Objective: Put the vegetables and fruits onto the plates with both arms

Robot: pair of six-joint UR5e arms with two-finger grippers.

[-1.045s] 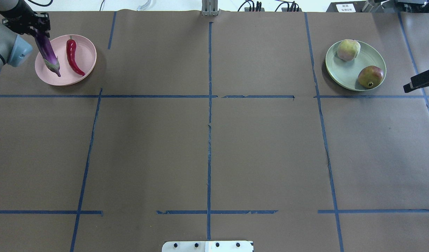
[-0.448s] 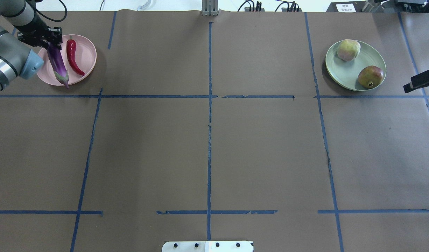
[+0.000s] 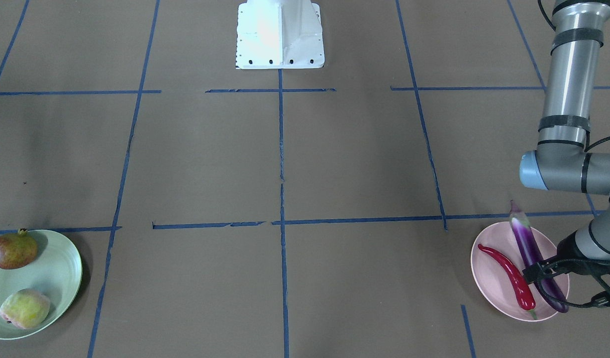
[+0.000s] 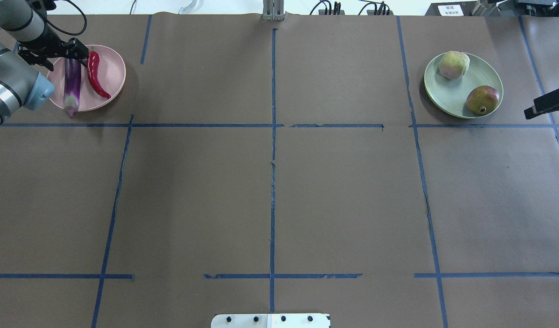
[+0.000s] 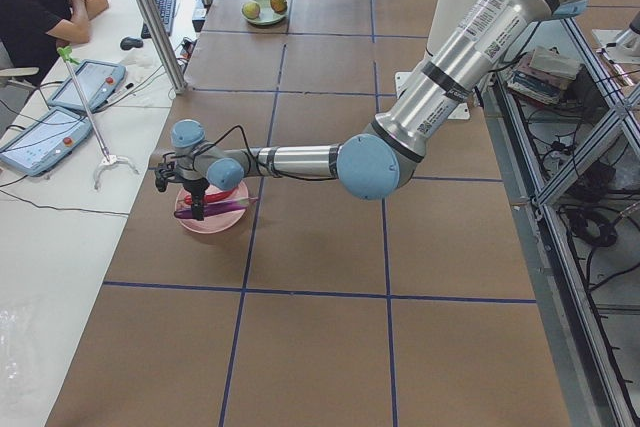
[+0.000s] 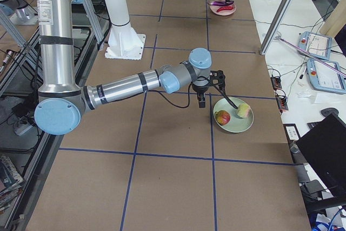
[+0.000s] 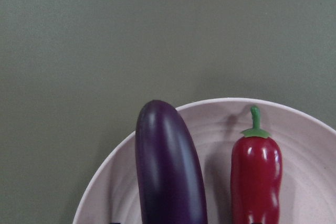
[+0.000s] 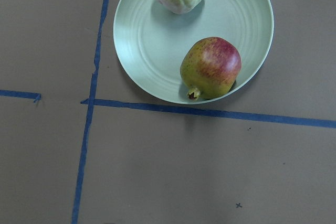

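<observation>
I see the brown table [image 4: 343,191], gridded with blue tape [image 4: 272,182], carrying 2 plates, the pink plate [image 4: 111,68] and the green plate [image 4: 450,93], well apart, plus 1 white base block [image 4: 270,320].

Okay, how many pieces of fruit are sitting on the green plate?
2. In the overhead view, the peach-like fruit sits toward the top edge of the green plate, and the pomegranate lies at its lower right rim. Nothing looks hidden.

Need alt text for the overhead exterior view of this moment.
The left pincer releases a purple eggplant lying beside a red chili on the pink plate, its cap overhanging the rim. Far right, a peach and pomegranate sit on the green plate; the right pincer hovers beside it.
</observation>
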